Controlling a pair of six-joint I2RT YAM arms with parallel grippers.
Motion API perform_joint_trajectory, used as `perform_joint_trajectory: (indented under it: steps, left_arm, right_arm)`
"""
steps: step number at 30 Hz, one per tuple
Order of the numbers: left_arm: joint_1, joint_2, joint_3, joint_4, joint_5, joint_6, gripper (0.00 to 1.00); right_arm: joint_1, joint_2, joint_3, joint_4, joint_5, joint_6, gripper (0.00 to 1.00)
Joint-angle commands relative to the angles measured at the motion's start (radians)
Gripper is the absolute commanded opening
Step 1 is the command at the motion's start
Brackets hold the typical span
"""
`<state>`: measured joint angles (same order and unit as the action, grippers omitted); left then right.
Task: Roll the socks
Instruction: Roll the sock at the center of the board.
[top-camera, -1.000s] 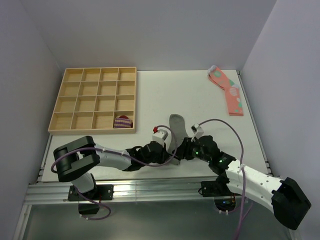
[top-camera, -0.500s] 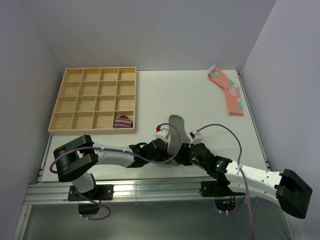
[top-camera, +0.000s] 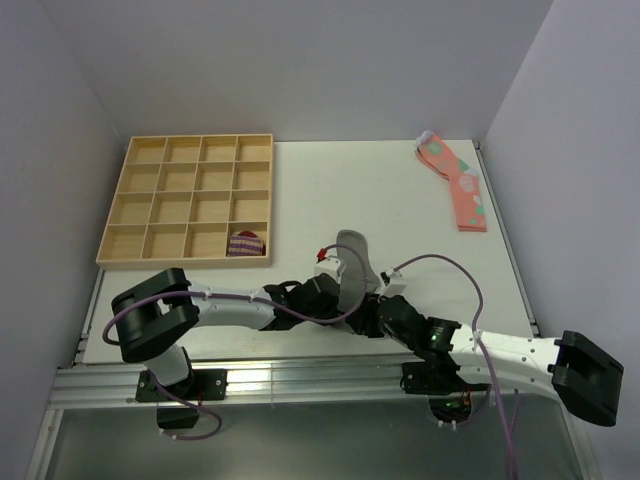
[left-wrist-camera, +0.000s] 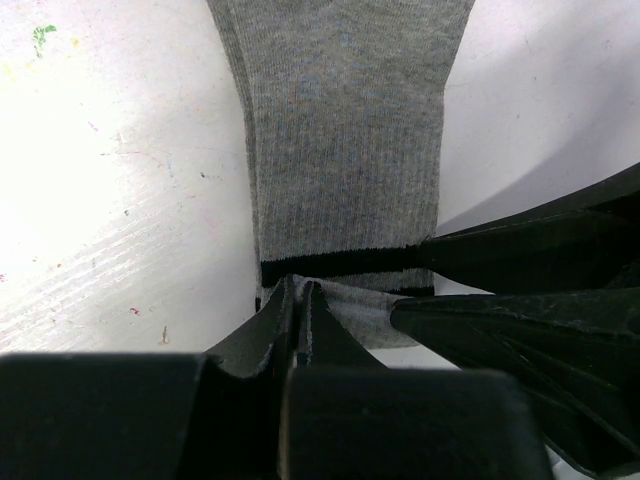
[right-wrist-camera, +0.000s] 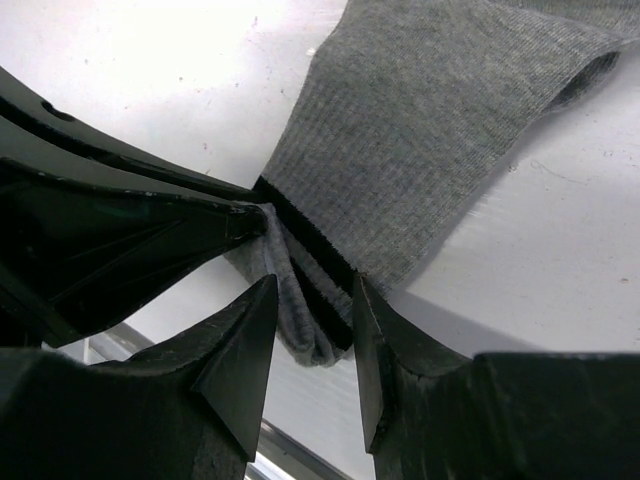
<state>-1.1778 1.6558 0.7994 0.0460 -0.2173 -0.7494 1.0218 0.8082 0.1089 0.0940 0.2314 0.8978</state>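
While the left gripper (left-wrist-camera: 300, 298) pinches tight the dark-striped cuff of the grey knitted ankle sock (left-wrist-camera: 345, 130), the right gripper (right-wrist-camera: 312, 300) stands around that cuff, not yet gripping it, jaws narrowly parted.

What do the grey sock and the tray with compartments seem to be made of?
The grey sock looks like soft knitted fabric with a matte surface: fine lengthwise ribs show, and dark stripes are knitted in near the cuff. The fibre cannot be told. The tray looks like pale, unpainted wood, perhaps thin plywood: it has an even tan colour and thin, straight dividers.
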Motion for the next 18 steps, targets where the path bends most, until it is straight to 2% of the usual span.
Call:
perform_joint_trajectory:
  steps: [1, 4, 6, 9, 18]
  left_arm:
    - [-0.008, 0.05, 0.0, -0.123, 0.047, 0.004, 0.0]
    - [-0.008, 0.065, 0.014, -0.127, 0.053, 0.008, 0.0]
    - [-0.008, 0.078, 0.02, -0.129, 0.058, 0.012, 0.0]
    - [-0.008, 0.085, 0.023, -0.127, 0.061, 0.012, 0.0]
    - [-0.003, 0.104, 0.041, -0.135, 0.07, 0.012, 0.0]
  right_arm:
    - [0.018, 0.022, 0.002, 0.026, 0.052, 0.026, 0.43]
    - [0.034, -0.004, -0.014, 0.015, 0.083, 0.049, 0.45]
    - [0.035, -0.052, -0.029, 0.018, 0.082, 0.046, 0.52]
    - [0.035, -0.109, -0.038, 0.013, 0.075, 0.029, 0.58]
    - [0.044, -0.072, -0.044, 0.03, 0.068, 0.038, 0.5]
